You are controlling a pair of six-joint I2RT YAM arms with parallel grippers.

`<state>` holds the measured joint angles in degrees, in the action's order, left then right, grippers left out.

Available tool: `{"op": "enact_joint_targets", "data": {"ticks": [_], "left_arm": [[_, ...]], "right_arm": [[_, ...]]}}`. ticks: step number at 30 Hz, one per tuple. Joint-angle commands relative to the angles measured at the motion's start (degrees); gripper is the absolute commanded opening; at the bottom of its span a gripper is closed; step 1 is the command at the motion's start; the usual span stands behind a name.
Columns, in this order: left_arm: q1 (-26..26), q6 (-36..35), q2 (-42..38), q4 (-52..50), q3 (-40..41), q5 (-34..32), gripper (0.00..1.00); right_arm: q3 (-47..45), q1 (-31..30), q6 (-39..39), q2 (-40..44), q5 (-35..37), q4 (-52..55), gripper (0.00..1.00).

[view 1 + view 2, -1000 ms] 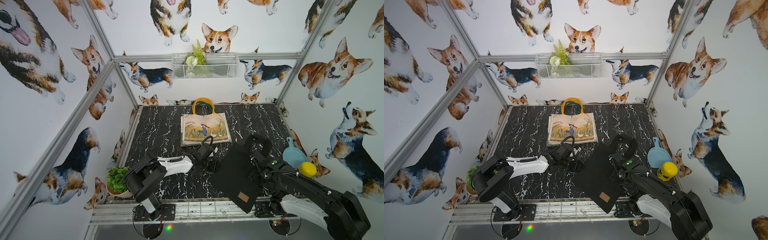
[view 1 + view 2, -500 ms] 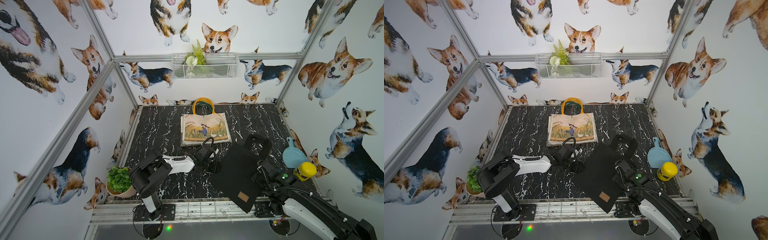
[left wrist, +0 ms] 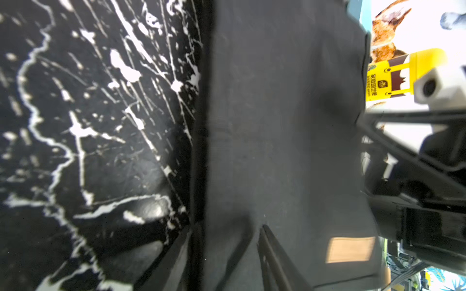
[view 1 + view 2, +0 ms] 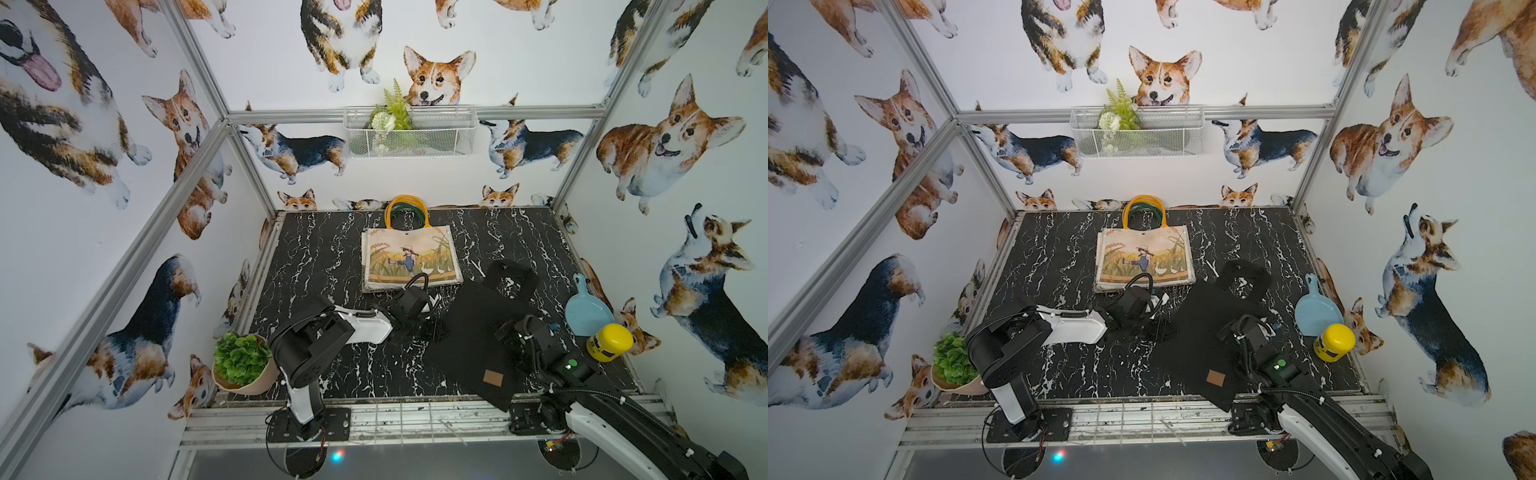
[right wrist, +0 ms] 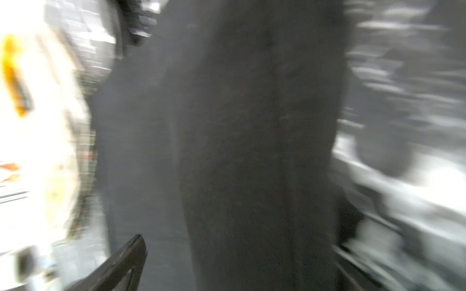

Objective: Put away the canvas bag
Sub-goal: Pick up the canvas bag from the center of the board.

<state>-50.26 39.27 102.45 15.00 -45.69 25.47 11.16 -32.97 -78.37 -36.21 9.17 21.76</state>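
Bracketing the bag (image 4: pixel 465 332) from both sides, flat on the desk (image 4: pixel 316 257) with its front corner overhanging: left claw (image 4: pixel 422 328) half open astride one side hem, pinching nothing yet, right claw (image 4: pixel 509 332) spread wide and empty low by the opposite side; looks set up that way to lift limp cloth evenly toward the tote (image 4: pixel 409 257) behind

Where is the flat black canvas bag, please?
In both top views the bag lies front right on the marble table, beside the pale blue plastic dustpan.
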Motion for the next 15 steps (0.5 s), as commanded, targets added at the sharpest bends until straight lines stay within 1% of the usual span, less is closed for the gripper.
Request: {"op": "enact_joint_targets", "data": {"ticks": [1,6,7,8,10,11,13,14,15], "left_arm": [[-0.3,2.4,1.0,1.0,-0.3,5.5,0.43],[-0.3,2.5,1.4,1.0,-0.5,6.2,0.41],[-0.2,2.5,1.5,1.0,-0.5,6.4,0.38],[-0.3,2.5,1.7,1.1,-0.5,6.6,0.35],[-0.3,2.4,1.9,1.6,-0.4,6.9,0.24],[-0.3,2.6,2.0,1.7,-0.4,7.2,0.18],[-0.3,2.8,2.3,2.1,-0.5,7.6,0.04],[-0.3,2.9,2.4,2.4,-0.5,7.8,0.00],[-0.3,3.1,2.5,2.6,-0.6,8.0,0.00]], "right_arm": [[-4.5,-0.2,-5.0,-3.5,-11.3,0.9,1.00],[-4.7,-0.1,-3.8,-3.6,-12.5,-2.2,1.00],[-4.7,-0.1,-3.8,-3.2,-12.6,-2.1,1.00],[-4.7,-0.1,-4.3,-0.7,-12.7,-0.7,0.99],[-4.5,-0.1,-4.8,2.5,-12.1,2.2,0.92],[-4.0,-0.1,-4.9,4.5,-11.6,4.9,0.87],[-2.9,-0.2,-4.7,8.9,-10.6,10.1,0.79],[-2.4,-0.2,-4.8,10.8,-10.1,12.9,0.73],[-1.7,-0.1,-5.2,13.9,-9.3,16.4,0.68]]}}
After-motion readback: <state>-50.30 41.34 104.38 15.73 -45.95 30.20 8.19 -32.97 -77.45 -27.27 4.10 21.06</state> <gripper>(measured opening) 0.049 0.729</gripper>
